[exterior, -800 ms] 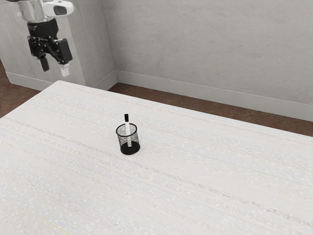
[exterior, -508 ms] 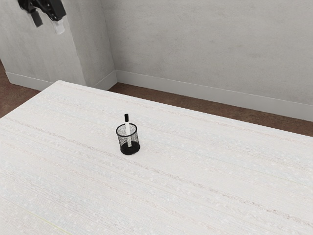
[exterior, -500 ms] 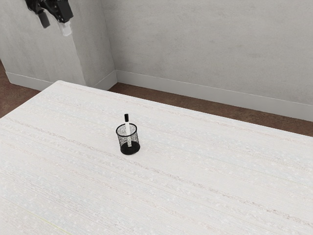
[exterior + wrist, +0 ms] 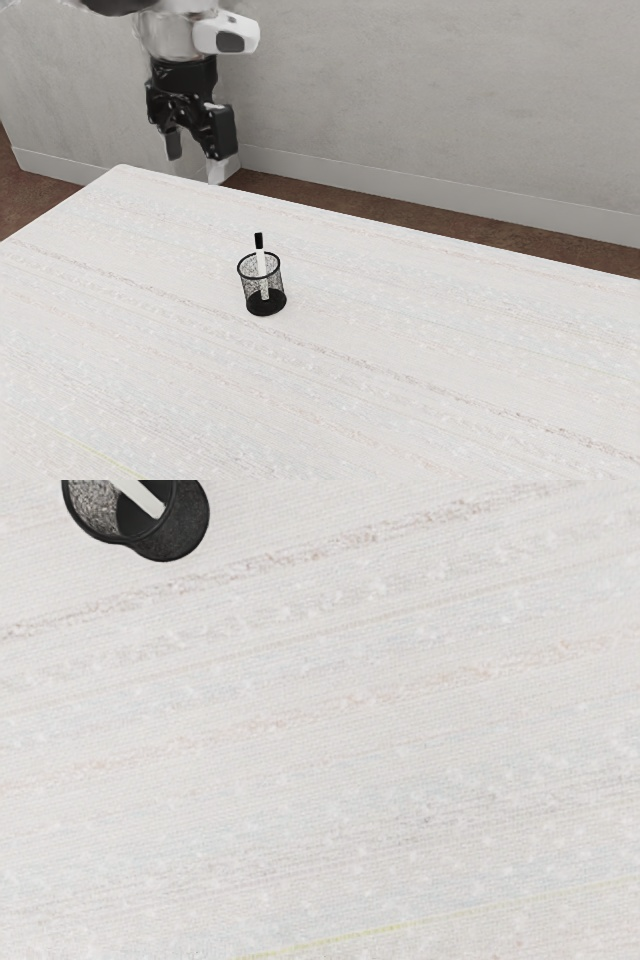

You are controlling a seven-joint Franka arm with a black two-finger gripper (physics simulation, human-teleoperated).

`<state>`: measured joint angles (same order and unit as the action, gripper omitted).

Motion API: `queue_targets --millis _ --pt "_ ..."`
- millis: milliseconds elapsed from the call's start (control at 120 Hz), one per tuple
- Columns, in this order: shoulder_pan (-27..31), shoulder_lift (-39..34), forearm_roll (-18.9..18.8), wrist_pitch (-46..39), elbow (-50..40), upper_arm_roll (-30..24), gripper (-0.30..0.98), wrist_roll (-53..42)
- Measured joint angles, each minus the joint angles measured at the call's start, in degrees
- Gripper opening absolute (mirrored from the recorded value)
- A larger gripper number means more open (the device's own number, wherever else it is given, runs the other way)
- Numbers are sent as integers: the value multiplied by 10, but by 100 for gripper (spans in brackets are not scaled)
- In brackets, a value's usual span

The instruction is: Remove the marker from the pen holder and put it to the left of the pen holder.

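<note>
The lower part of the white marker with a black cap (image 4: 260,254) is hard to make out, veiled by the mesh of the round black wire pen holder (image 4: 249,288). In the wrist view, the holder's rim and the marker's upper end are cut off. The pale grey-and-white robot arm (image 4: 174,38) is cropped too, above its wrist.

Half a second ago the black two-finger gripper (image 4: 197,164) was higher and farther toward the exterior view's left; now it is lower and closer to the holder, though well apart from it. The holder and marker have not changed place.

The gripper's fingers stand wide apart with nothing between them (one finger looks dark, the other oddly pale), above the far side of the whitish, faintly streaked table (image 4: 400,372). The marker is inside the holder, tilted slightly toward the exterior view's left, its cap above the rim. The holder stands upright on the table, to the near side of the gripper and toward the exterior view's right.
</note>
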<state>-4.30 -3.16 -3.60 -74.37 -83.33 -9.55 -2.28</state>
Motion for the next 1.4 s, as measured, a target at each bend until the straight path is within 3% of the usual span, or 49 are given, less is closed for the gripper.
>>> queue_targets --millis 67,117,242,350,500,642,983,1200,1400 --pt "60 52 -8 -45 -27 -9 68 19" --pt "77 129 -14 -90 -3 -5 69 31" --pt "-2 353 11 -164 151 85 69 46" --pt "-18 453 47 -203 240 108 69 51" --pt "-17 469 110 -195 263 157 69 100" --pt "-21 471 134 -165 264 203 69 160" --pt "-10 467 147 -89 231 212 69 272" --pt "2 569 136 -113 372 228 69 283" --pt "9 591 137 -138 398 234 69 282"
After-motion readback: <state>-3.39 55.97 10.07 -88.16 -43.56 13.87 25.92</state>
